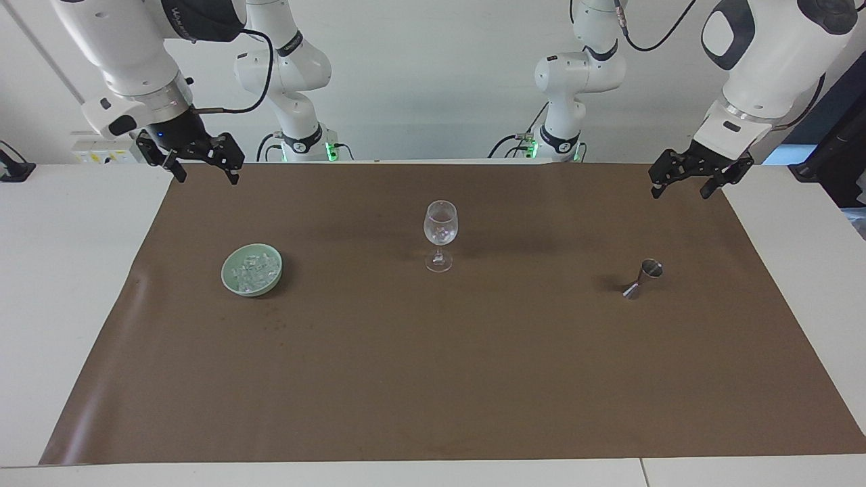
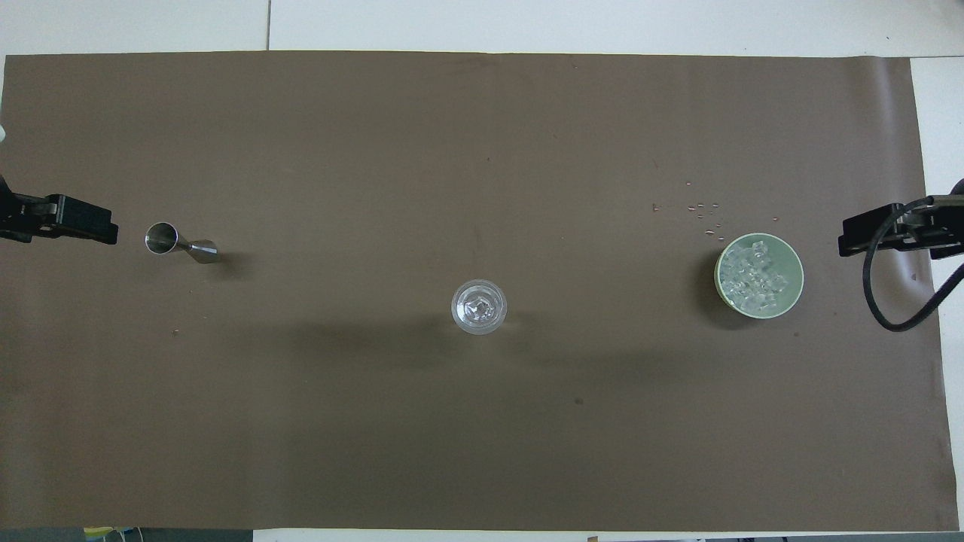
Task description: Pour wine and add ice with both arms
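We see both grippers empty, fingers spread: left gripper (image 1: 689, 182) over the mat's edge, right gripper (image 1: 200, 169) likewise. Ice (image 1: 254, 270) in bowl (image 1: 230, 279), some in glass (image 1: 440, 233).

A white bench (image 1: 61, 284) carries a brown paper sheet (image 1: 433, 379) spread over most of its top. A plain white wall (image 1: 433, 81) rises at the robots' end, evenly lit, with soft shadows on the sheet.
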Controlling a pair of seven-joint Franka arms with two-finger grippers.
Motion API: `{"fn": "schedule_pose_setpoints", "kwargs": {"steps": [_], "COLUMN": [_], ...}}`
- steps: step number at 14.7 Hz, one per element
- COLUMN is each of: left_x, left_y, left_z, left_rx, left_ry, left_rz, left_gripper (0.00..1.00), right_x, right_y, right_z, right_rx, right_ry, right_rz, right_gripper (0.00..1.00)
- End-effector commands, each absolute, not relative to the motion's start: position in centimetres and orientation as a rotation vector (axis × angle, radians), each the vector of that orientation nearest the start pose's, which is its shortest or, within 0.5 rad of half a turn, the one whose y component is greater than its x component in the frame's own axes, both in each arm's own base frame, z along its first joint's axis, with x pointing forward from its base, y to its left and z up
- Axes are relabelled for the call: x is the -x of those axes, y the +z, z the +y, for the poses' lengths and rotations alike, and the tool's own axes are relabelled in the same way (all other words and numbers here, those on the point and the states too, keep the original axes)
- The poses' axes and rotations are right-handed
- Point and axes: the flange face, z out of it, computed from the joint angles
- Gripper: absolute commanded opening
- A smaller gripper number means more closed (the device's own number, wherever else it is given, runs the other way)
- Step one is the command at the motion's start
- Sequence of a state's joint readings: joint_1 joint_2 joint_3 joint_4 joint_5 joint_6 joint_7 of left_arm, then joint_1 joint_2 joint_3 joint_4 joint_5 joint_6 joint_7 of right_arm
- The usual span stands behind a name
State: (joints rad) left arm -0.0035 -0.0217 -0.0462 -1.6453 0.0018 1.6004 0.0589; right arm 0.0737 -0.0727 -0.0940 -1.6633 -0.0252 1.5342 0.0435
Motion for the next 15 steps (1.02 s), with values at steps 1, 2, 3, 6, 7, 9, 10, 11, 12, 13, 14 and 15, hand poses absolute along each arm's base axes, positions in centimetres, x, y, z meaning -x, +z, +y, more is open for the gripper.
{"fn": "schedule_pose_setpoints", "kwargs": {"steps": [1,2,3,6,7,9,10,11,12,13,14,15], "left_x": [-54.1,-53.9,-54.0,-54.0,-54.0,-54.0,-54.0,-54.0,-54.0,-54.0,-54.0,-54.0], "left_y": [60.5,60.5,60.5,60.6,60.5,60.5,60.5,60.5,60.5,60.5,60.5,60.5], "left_z": [-2.7,-2.7,-2.7,-2.5,-2.4,-2.2,-2.2,-2.2,-2.2,-2.2,-2.2,-2.2], "left_rx": [3.114,3.114,3.114,3.114,3.114,3.114,3.114,3.115,3.114,3.115,3.114,3.115], "left_ry": [0.019,0.038,0.031,0.031,0.031,0.031,0.031,0.031,0.031,0.031,0.031,0.031], "left_rz": [0.15,0.149,0.152,0.142,0.14,0.138,0.138,0.133,0.138,0.135,0.138,0.133], "left_gripper": [1.0,1.0,1.0,1.0,1.0,1.0,1.0,1.0,1.0,1.0,1.0,1.0], "right_x": [-52.3,-52.5,-52.5,-52.2,-52.4,-53.3,-53.7,-53.7,-53.6,-53.6,-53.5,-53.5], "right_y": [61.6,61.5,61.6,61.4,61.2,60.9,60.9,60.8,60.8,60.7,60.7,60.7], "right_z": [-2.0,-2.1,-2.2,-3.1,-3.4,-3.5,-3.8,-4.4,-4.5,-4.5,-4.6,-4.6], "right_rx": [3.194,3.205,3.198,3.191,3.192,3.202,3.2,3.191,3.191,3.191,3.191,3.191], "right_ry": [0.048,0.018,0.008,-0.013,-0.023,-0.001,0.009,0.022,0.024,0.029,0.029,0.03], "right_rz": [0.061,0.059,0.067,0.102,0.106,0.111,0.122,0.142,0.147,0.145,0.142,0.14], "right_gripper": [1.0,1.0,1.0,1.0,1.0,1.0,1.0,1.0,1.0,1.0,1.0,1.0]}}
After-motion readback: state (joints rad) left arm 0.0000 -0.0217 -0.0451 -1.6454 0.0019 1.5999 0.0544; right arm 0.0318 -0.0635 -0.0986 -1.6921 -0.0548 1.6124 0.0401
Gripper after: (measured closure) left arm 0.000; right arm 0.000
